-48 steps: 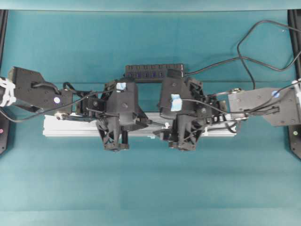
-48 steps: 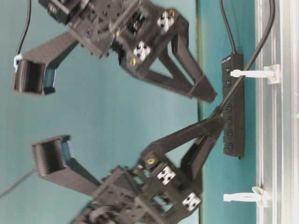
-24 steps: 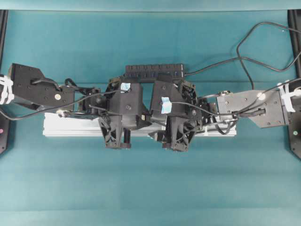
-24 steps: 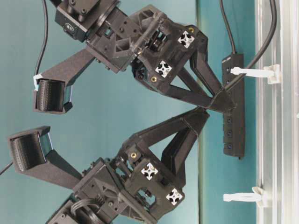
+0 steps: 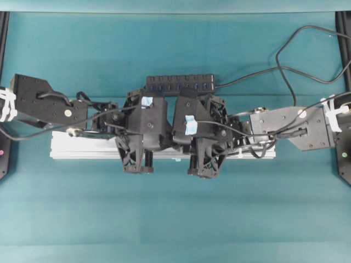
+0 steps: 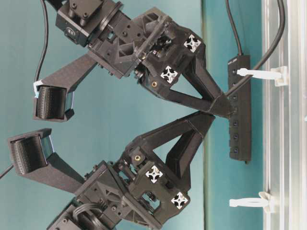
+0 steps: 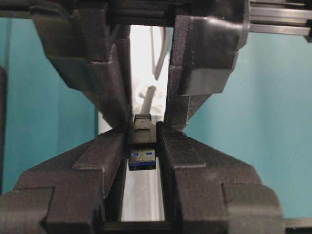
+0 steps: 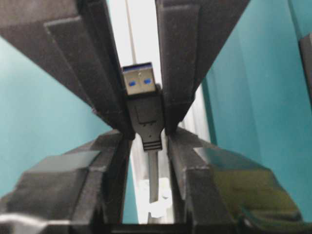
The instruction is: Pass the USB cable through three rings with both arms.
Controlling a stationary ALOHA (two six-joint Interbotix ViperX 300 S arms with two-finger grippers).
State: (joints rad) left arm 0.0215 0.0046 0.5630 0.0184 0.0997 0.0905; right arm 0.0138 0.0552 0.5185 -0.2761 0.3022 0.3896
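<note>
Covering the table, a teal cloth lies smooth

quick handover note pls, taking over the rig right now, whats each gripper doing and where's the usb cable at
Left gripper: shut on the plug of the USB cable, at the metal-tip end.
Right gripper: shut on the same plug, at its black body.
Both meet tip to tip over the rail, mid hand-over.
Done: in the table-level view the cable seems to run through the upper ring.
Left: the lower ring has no cable in it; the third ring is not visible. One gripper probably releases next.
</note>
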